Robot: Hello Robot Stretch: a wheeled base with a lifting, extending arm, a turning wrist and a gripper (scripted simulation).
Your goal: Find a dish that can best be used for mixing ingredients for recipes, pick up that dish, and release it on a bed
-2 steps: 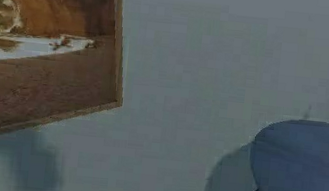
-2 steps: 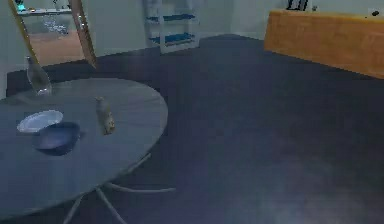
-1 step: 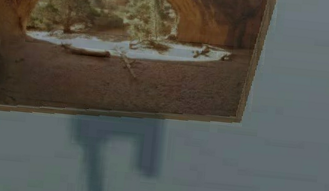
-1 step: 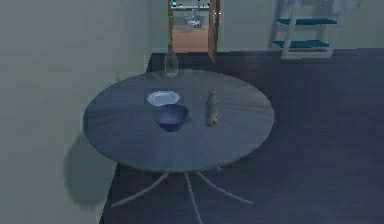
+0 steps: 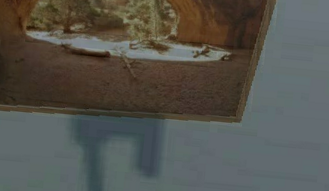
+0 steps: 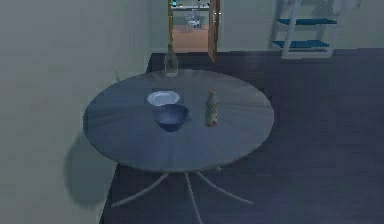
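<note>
Claw: state can't be told, nor whether it holds anything. Which way the target lies from the claw itself also can't be told.

Target = blue bowl, approx. mid-surface, a bit left of the arm side view's middle, rim up. It's round, so no long axis and the approach angle shouldn't matter much. Deep curved wall, smooth, looks like glazed ceramic or plastic. Best fit for mixing, in my view. It sits flat on the surface, so the pick isn't done yet.

Neighbours: white plate just beyond the bowl, shallow and flat, very near, maybe touching. Tan bottle upright, to the bowl's right, w/ a clear gap. Tall clear vessel at the far rim, well apart.

Surface: round top, blue-grey, faint radial grain, on thin splayed metal legs.

Beyond: dark plank floor, wood-framed doorway, blue-and-white shelf unit at upper right.

Forward view: framed landscape painting on a grey wall, close ahead.
</note>
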